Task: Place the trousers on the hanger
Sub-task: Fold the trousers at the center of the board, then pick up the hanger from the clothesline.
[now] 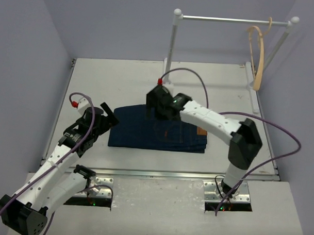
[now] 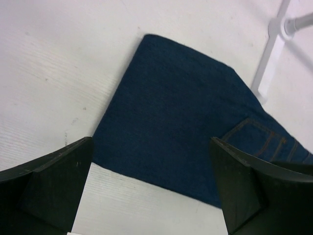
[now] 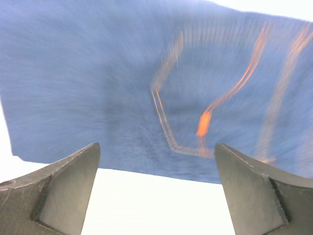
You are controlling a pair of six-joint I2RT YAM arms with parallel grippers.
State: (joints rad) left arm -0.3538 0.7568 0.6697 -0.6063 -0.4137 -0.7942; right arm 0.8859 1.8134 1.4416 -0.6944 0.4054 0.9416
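Trousers [image 1: 156, 134] lie folded on the counter [image 1: 117, 85], hanger [image 1: 258, 62] well apart. Left claw [image 1: 109, 116] and right claw [image 1: 156, 111] both wide, empty; pinching one layer risks the fold spilling open.

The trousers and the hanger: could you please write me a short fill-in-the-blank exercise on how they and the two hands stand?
1. The folded trousers lie on the ____.
2. The wooden hanger hangs from the white ____ at the back.
3. The right hand is over the trousers, its jaws ____.
4. The left hand holds ____.
Missing words: table; rail; open; nothing.
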